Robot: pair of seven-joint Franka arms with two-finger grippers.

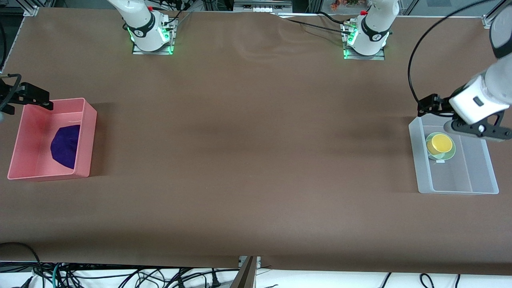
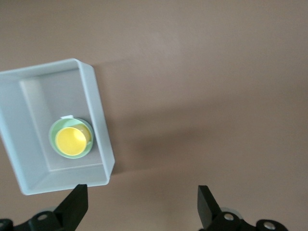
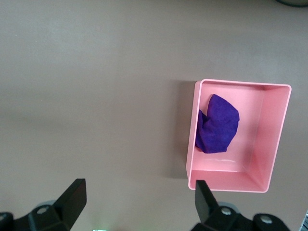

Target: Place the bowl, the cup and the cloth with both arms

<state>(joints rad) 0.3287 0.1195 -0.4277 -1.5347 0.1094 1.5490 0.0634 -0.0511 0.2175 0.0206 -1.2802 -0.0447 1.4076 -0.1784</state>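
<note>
Fingers spread wide and holding nothing, the left gripper [image 2: 142, 208] hangs above the brown table [image 1: 248, 160] over the edge of a translucent white bin [image 1: 486, 160] at the left arm's end; in its wrist view the two black fingertips [image 2: 77, 199] frame bare table and one corner of the bin; in the front view the left gripper [image 1: 434, 106] shows plainly, its white wrist housing and black fingers over the bin's rim farthest from the camera. Inside the bin the yellow cup [image 1: 439, 144] sits upright in the pale sage-green bowl [image 1: 450, 154], cup nested within bowl, both in the half of the bin farther from the front camera; the cup's handleless yellow mouth hides most of the bowl, leaving a thin green ring; a small white tab [image 1: 440, 161] touches the bowl's rim, too small to identify.

The right gripper [image 3: 137, 204] likewise stands wide open and empty, over the table just beside a pink bin [image 1: 86, 136] at the right arm's end; in the front view the right gripper [image 1: 38, 100] is cut off by the frame's edge, only a dark finger and cable showing above the bin's corner. The deep-purple cloth [image 1: 66, 146] lies crumpled in the pink bin against the wall toward the table's middle, one fold hidden by that wall.
</note>
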